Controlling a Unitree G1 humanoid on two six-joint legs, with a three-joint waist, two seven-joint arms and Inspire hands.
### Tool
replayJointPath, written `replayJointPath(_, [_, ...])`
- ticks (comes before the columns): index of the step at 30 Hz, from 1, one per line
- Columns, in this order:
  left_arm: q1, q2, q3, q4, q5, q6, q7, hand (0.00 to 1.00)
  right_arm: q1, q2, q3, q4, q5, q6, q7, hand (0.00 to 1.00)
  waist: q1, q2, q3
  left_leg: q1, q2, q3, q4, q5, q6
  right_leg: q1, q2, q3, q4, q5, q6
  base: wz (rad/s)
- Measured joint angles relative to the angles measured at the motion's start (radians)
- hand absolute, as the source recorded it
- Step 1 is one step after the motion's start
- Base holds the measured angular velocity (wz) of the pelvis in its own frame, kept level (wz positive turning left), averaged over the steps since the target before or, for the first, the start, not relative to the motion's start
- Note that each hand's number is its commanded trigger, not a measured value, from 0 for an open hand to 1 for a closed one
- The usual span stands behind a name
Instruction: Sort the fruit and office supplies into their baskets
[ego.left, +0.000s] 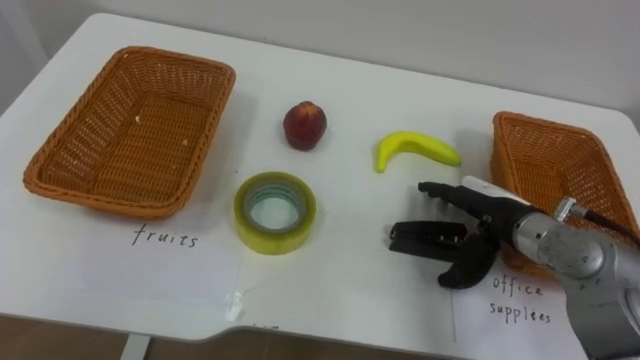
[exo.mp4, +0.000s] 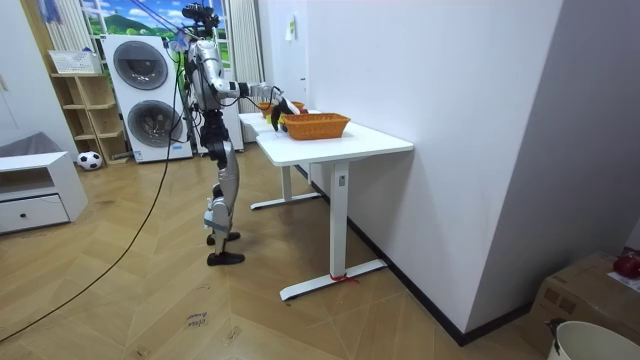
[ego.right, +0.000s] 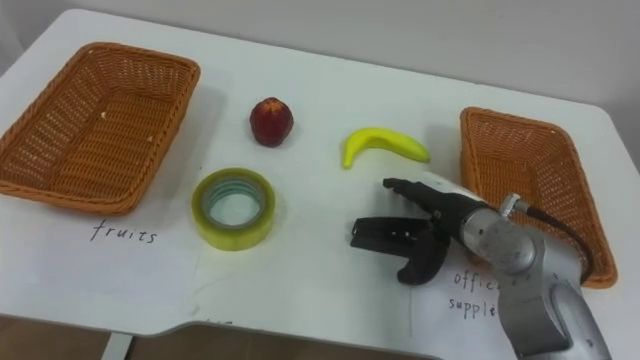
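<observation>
A red apple (ego.left: 305, 125) and a yellow banana (ego.left: 414, 150) lie on the white table (ego.left: 350, 80) between two wicker baskets. A roll of yellow-green tape (ego.left: 275, 211) lies in front of the apple. The left basket (ego.left: 135, 130) stands above a paper marked fruits; the right basket (ego.left: 555, 180) stands above a paper marked office supplies. Both baskets hold nothing. My right hand (ego.left: 455, 238) hovers open in front of the banana, fingers stretched toward the tape, a short way from it and holding nothing.
The paper labels (ego.left: 165, 238) (ego.left: 520, 300) lie near the table's front edge. In the room view I stand at the table's long side, with a wall on the far side and washing machines (exo.mp4: 150, 95) behind me.
</observation>
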Motion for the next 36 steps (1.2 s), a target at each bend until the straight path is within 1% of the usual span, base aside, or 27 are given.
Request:
replayJointPath(2, [0.000,0.000,-0.001,0.000,0.000,0.000,0.006,0.00,0.000,0.000,0.001,0.000,-0.012,0.009,0.003,0.00,0.002,-0.001,0.0001,0.000,0.000,0.000,0.000,0.000,0.000,0.000,0.000,0.001,0.000,0.000,0.000,0.00])
replayJointPath(7, [-0.005,-0.001,-0.013,0.000,0.001,0.001,0.024,0.00,0.000,0.000,0.003,0.000,-0.040,0.019,0.004,0.00,0.003,0.002,0.0021,0.000,0.000,0.000,0.001,0.000,0.000,-0.001,0.000,0.004,0.000,0.000,0.000,0.00])
replayJointPath(8, [-0.006,-0.001,-0.014,0.000,0.001,0.001,0.027,0.00,0.000,0.000,0.003,0.000,-0.040,0.019,0.004,0.00,0.004,0.007,0.0053,0.001,-0.001,0.001,0.001,0.000,0.000,-0.001,0.000,0.003,0.000,0.000,0.000,0.00])
replayJointPath(12, [-0.006,-0.002,-0.017,0.000,0.000,0.001,0.051,0.00,0.000,0.000,0.007,-0.005,-0.050,0.023,0.004,0.00,0.005,0.008,0.0060,0.000,-0.001,0.002,-0.001,0.000,0.000,-0.002,0.002,0.005,0.000,0.000,0.000,0.00])
replayJointPath(13, [-0.006,-0.002,-0.019,0.001,-0.002,0.001,0.053,0.00,0.000,0.000,0.012,-0.011,-0.053,0.030,0.004,0.00,0.006,0.006,0.0048,0.000,-0.001,0.003,-0.001,0.000,0.000,-0.002,0.002,0.006,0.001,0.000,0.000,0.00])
replayJointPath(14, [-0.006,-0.003,-0.021,0.001,-0.008,0.002,0.059,0.00,-0.001,0.000,0.024,-0.022,-0.063,0.041,0.005,0.00,0.013,0.009,0.0065,0.000,-0.001,0.005,-0.001,0.000,0.000,-0.002,0.003,0.006,0.001,0.000,0.000,-0.04])
replayJointPath(15, [-0.006,-0.004,-0.021,0.001,-0.009,0.002,0.061,0.00,-0.001,0.000,0.030,-0.029,-0.070,0.043,0.005,0.00,0.015,0.007,0.0051,0.001,-0.001,0.008,-0.001,0.000,0.000,-0.003,0.003,0.006,0.001,0.000,0.000,-0.04])
replayJointPath(17, [-0.009,-0.008,-0.021,0.001,-0.009,0.002,0.063,0.00,-0.001,0.000,0.032,-0.034,-0.072,0.047,0.007,0.00,0.018,0.006,0.0049,0.000,-0.001,0.011,-0.002,0.000,0.000,-0.003,0.004,0.008,0.001,0.000,0.000,0.00])
replayJointPath(18, [-0.012,-0.011,-0.022,0.001,-0.009,0.002,0.065,0.00,-0.001,0.000,0.034,-0.037,-0.074,0.054,0.007,0.00,0.021,0.010,0.0077,-0.002,-0.001,0.012,-0.002,0.000,0.000,-0.003,0.004,0.014,0.001,0.000,0.000,0.00])
replayJointPath(23, [-0.024,-0.015,-0.022,0.016,-0.009,0.002,0.066,0.00,-0.001,0.001,0.044,-0.049,-0.085,0.063,0.007,0.00,0.026,0.011,0.0083,-0.003,-0.001,0.012,-0.006,0.000,0.000,-0.005,0.004,0.018,0.001,0.000,0.000,-0.01])
replayJointPath(28, [-0.028,-0.015,-0.025,0.024,-0.010,0.002,0.068,0.00,0.000,0.006,0.052,-0.059,-0.096,0.064,0.007,0.00,0.027,0.009,0.0063,-0.002,-0.001,0.012,-0.006,0.000,0.000,-0.005,0.005,0.017,0.001,0.000,0.000,0.00])
replayJointPath(29, [-0.028,-0.011,-0.043,0.024,-0.016,0.000,0.070,0.00,0.000,0.012,0.053,-0.061,-0.096,0.064,0.005,0.00,0.027,0.009,0.0061,-0.001,-0.001,0.012,-0.006,0.000,0.000,-0.005,0.005,0.017,0.001,0.000,0.000,0.00])
replayJointPath(31, [-0.029,-0.009,-0.050,0.024,-0.030,-0.001,0.071,0.00,0.000,0.013,0.061,-0.062,-0.096,0.063,-0.003,0.00,0.027,0.009,0.0053,-0.001,-0.001,0.011,-0.005,0.000,0.000,-0.005,0.004,0.017,0.001,0.000,0.000,0.00])
replayJointPath(32, [-0.030,-0.007,-0.060,0.024,-0.030,-0.002,0.075,0.00,0.000,0.013,0.064,-0.063,-0.095,0.062,-0.006,0.00,0.026,0.010,0.0057,-0.002,-0.001,0.012,-0.005,0.000,0.000,-0.005,0.004,0.016,0.001,0.000,0.000,0.00])
replayJointPath(36, [-0.031,-0.008,-0.061,0.024,-0.030,-0.004,0.077,0.00,0.000,0.018,0.068,-0.068,-0.102,0.059,-0.006,0.00,0.026,0.013,0.0068,-0.002,0.000,0.012,-0.006,0.000,0.000,-0.005,0.004,0.013,0.001,0.000,0.000,0.00])
